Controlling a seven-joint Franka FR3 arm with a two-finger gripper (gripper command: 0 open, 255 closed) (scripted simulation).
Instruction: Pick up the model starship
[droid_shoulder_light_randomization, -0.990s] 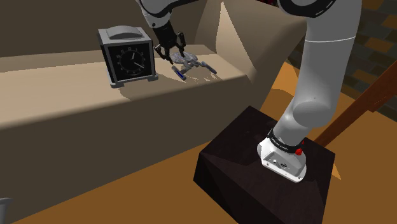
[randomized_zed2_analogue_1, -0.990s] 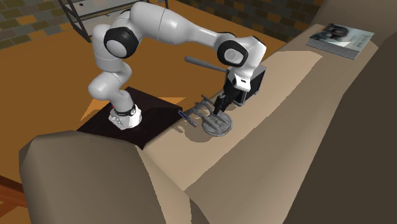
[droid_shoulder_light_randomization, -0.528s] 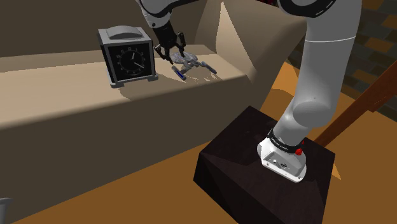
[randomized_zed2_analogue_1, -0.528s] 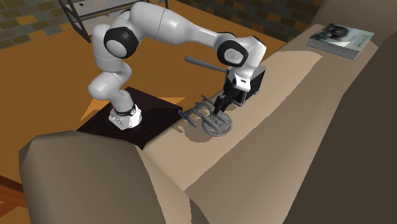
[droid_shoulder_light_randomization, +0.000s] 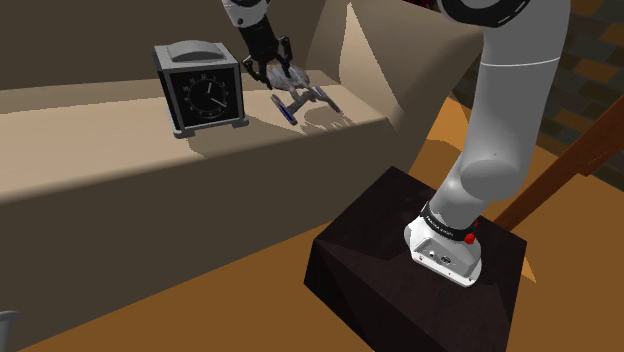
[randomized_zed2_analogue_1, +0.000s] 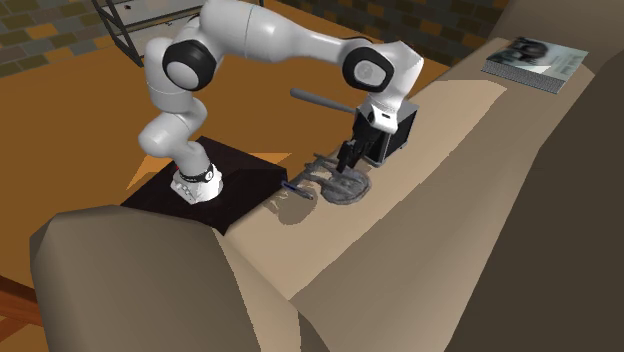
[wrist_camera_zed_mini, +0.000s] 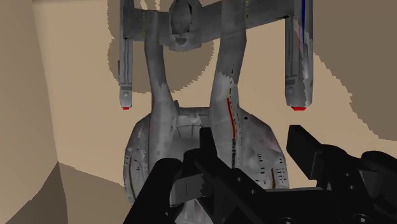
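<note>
The model starship (droid_shoulder_light_randomization: 301, 97) is a grey toy with a round saucer and two long side pods. It hangs a little above the tan sofa seat (droid_shoulder_light_randomization: 120, 140), casting a shadow beneath. My gripper (droid_shoulder_light_randomization: 273, 76) is shut on its saucer end, just right of the clock in the shoulder view. From the second exterior view the starship (randomized_zed2_analogue_1: 335, 186) tilts under the gripper (randomized_zed2_analogue_1: 349, 164), its shadow lying apart on the cushion. Seen from the wrist, the saucer of the starship (wrist_camera_zed_mini: 191, 130) is clasped by the gripper (wrist_camera_zed_mini: 252, 145), the pods pointing away.
A dark square clock (droid_shoulder_light_randomization: 200, 90) stands on the seat close beside the gripper. The sofa's armrest (droid_shoulder_light_randomization: 400, 60) rises just beyond the starship. A book (randomized_zed2_analogue_1: 535, 60) lies on the sofa's far end. The dark stand (droid_shoulder_light_randomization: 420, 260) sits on the orange floor.
The gripper has risen with the starship in it. The model has come off the seat and its shadow has separated from it. The clock has not moved.
</note>
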